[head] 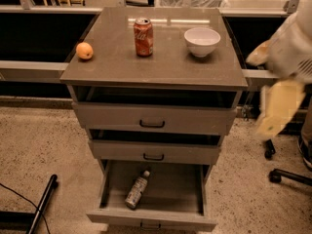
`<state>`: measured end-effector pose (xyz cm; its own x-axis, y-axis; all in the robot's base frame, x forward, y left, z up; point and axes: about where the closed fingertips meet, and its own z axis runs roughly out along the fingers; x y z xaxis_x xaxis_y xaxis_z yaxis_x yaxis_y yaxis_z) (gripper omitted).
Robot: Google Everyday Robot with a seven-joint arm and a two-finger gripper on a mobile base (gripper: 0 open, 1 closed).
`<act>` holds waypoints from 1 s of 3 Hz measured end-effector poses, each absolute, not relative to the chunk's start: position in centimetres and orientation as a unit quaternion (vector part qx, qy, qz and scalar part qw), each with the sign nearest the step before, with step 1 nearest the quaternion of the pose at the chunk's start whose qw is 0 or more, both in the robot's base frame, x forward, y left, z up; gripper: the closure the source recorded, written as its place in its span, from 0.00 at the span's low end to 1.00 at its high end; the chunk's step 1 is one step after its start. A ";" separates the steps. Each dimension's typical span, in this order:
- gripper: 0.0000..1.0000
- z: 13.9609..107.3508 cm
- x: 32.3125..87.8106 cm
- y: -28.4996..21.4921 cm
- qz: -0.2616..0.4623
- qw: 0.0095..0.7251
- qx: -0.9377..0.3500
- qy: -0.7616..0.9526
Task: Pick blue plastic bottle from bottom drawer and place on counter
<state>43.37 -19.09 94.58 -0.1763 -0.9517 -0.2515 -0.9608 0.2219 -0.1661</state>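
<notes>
The bottom drawer (151,218) of the grey cabinet stands pulled well out, and the blue plastic bottle (137,189) lies on its side on the drawer floor, left of centre. Its small cap points up and to the right, toward the back of the drawer, and its base is nearer the front wall; it touches nothing else in the drawer. The two shallower drawers above, the middle drawer (153,152) and the top drawer (152,119), are each open a little, showing dark gaps above their fronts. On the counter (161,69) a red soda can (143,37) stands upright near the middle back, a white bowl (202,41) sits to its right, and an orange (84,50) rests near the left edge — all three well apart from one another. The gripper (278,108) hangs off the cabinet's right side, about level with the top drawer, a pale yellowish shape below the white arm, clear of the counter and far from the bottle. It is open — nothing appears to be in its hold. A black chair base (287,174) sits on the speckled floor at lower right.
</notes>
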 end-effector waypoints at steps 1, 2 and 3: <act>0.00 89.5 40.4 -11.3 0.110 0.173 -0.663 0.720; 0.00 82.8 36.7 -5.0 0.202 0.163 -0.697 0.668; 0.00 80.0 34.2 -4.6 0.219 0.130 -0.702 0.665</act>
<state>34.18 -4.61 79.96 0.0203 -0.8771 -0.4799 -0.9907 -0.0822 0.1084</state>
